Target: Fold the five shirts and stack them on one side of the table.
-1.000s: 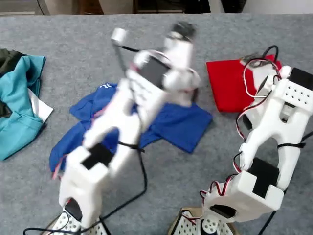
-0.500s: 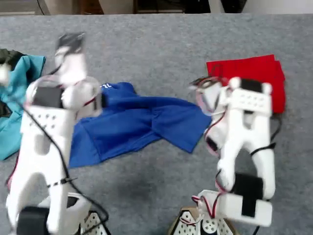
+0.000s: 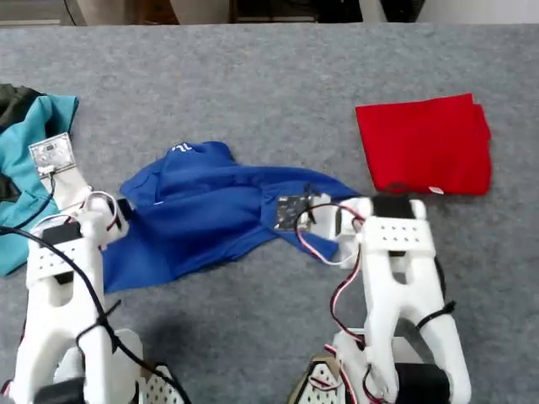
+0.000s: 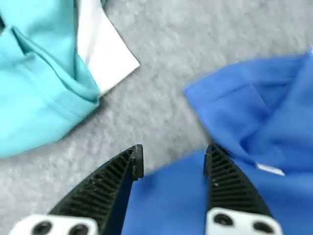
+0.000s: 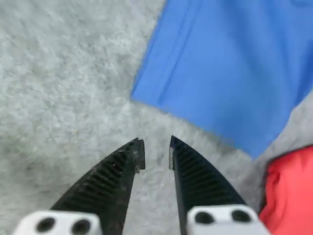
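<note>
Three shirts lie on the grey table (image 3: 278, 76) in front of you. The blue shirt (image 3: 219, 219) is spread out and rumpled at the centre. The red shirt (image 3: 425, 156) sits folded into a neat rectangle at about 2 o'clock, well apart from the blue one. The teal shirt (image 3: 29, 177) is bunched at 9 o'clock with a white panel (image 4: 105, 49) showing, and some dark cloth (image 3: 13, 97) lies against it toward 10 o'clock. Your left gripper (image 4: 173, 161) hangs over the blue shirt's 9 o'clock edge with its jaws spread wide and nothing clamped. One finger is above blue fabric and the other above the line where fabric meets bare table. Your right gripper (image 5: 155, 152) hangs at the shirt's 3 o'clock side, just beside its corner and over bare table. Its jaws are parted only a little and hold nothing. The red shirt's edge is close by.
</note>
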Available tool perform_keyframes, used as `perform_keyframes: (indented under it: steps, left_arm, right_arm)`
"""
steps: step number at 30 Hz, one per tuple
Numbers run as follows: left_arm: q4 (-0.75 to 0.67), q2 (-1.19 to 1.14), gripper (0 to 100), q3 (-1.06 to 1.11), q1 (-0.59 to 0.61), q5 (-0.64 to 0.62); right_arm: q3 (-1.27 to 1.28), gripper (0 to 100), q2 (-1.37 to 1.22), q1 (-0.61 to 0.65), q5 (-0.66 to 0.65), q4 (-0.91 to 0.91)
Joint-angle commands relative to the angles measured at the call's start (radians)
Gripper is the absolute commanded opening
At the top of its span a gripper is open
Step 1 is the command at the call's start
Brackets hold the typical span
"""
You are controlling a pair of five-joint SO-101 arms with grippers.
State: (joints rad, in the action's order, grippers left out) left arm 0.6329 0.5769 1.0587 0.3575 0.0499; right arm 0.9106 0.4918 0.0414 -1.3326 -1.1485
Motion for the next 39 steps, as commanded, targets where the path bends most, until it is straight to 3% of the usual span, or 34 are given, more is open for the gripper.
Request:
perform_keyframes:
  steps: [1,6,14,24,31,35,39]
  left_arm:
    - [-0.060,-0.088,21,-0.029,0.017,0.005]
    - [-0.060,-0.246,21,-0.137,0.018,0.005]
    - [-0.060,-0.351,21,-0.207,0.018,0.005]
    - [-0.060,-0.354,21,-0.209,0.017,0.005]
    - [-0.060,-0.352,21,-0.206,0.017,0.005]
    - [-0.060,-0.352,21,-0.206,0.018,0.005]
    - [-0.060,-0.352,21,-0.206,0.020,0.005]
  right_arm:
    - [0.018,13.0,0.028,0.048,-0.015,0.044]
    - [0.093,23.5,0.028,0.087,-0.043,0.160]
    - [0.237,23.5,0.033,0.116,-0.135,0.235]
    - [0.277,23.5,0.018,0.102,-0.143,0.311]
    - [0.208,23.5,-0.153,0.099,-0.138,0.351]
    - [0.160,23.1,-0.203,0.079,-0.137,0.319]
    - [0.156,12.8,-0.206,0.064,-0.137,0.311]
